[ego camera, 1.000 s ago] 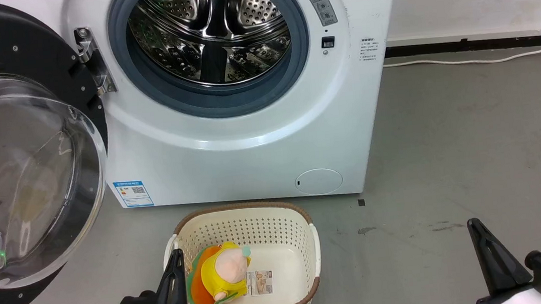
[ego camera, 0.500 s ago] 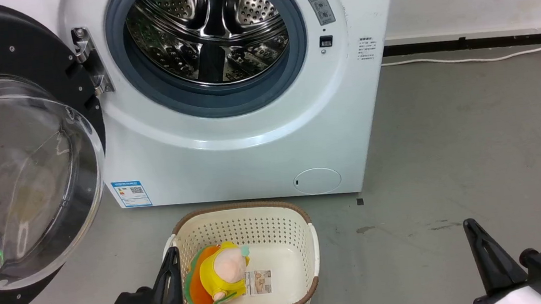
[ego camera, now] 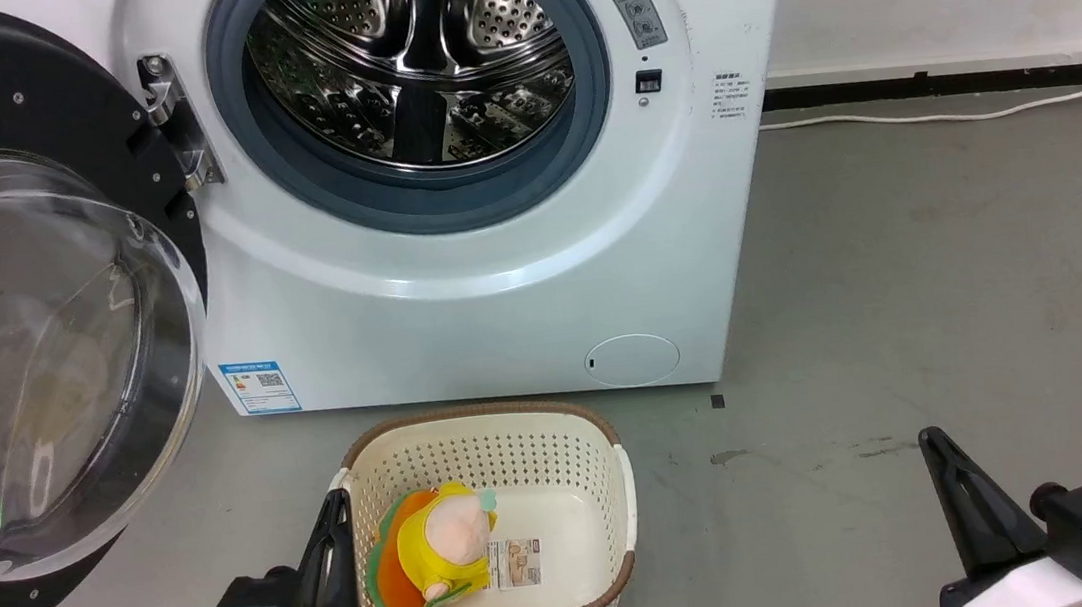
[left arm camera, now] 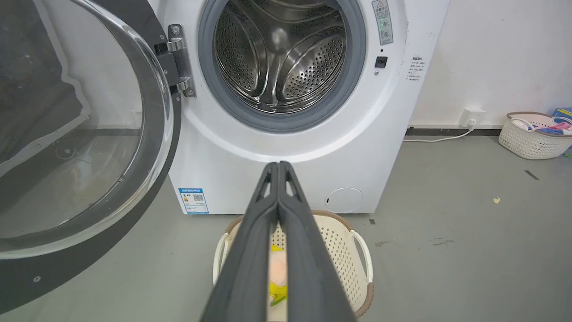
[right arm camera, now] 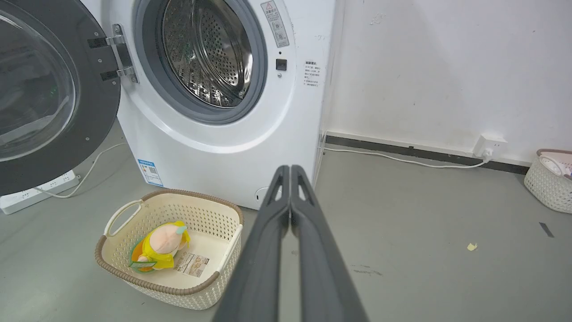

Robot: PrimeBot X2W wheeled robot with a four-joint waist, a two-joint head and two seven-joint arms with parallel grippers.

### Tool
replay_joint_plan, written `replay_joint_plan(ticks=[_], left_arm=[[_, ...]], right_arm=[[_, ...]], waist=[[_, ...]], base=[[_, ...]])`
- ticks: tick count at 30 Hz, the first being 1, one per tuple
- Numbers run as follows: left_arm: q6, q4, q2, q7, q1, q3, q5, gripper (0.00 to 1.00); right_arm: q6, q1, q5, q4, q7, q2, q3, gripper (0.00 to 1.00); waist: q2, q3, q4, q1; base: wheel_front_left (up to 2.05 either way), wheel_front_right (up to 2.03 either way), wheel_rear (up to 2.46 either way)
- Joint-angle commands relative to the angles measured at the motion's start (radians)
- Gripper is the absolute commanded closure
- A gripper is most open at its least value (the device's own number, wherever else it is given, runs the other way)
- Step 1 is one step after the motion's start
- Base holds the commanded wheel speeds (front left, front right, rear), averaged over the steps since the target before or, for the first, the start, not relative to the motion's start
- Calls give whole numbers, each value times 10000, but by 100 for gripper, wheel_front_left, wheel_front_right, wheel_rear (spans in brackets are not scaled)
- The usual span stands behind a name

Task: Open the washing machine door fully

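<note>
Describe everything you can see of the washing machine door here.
The washing machine door is a large round glossy black disc with small screws around its ring and a bulging clear glass bowl at centre. It stands swung wide open, left of the drum opening, held on the washing machine by a metal hinge. The left gripper and right gripper, both shut, are apart from it.
</note>
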Motion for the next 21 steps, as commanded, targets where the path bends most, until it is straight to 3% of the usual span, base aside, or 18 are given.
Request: replay_joint_plan(ticks=[1,21], left_arm=[[-39,-76,-76,83,-88,64,103,100],[-175,-283,-211,472,-120,385,440,100]], right_arm=[[4,-126,-46,-85,73,25,39,100],[5,-244,-86,-199,463,32,149,100]], waist=[[0,2,-4,-1],[0,32,-59,-1]], base=[[0,0,0],[0,0,0]])
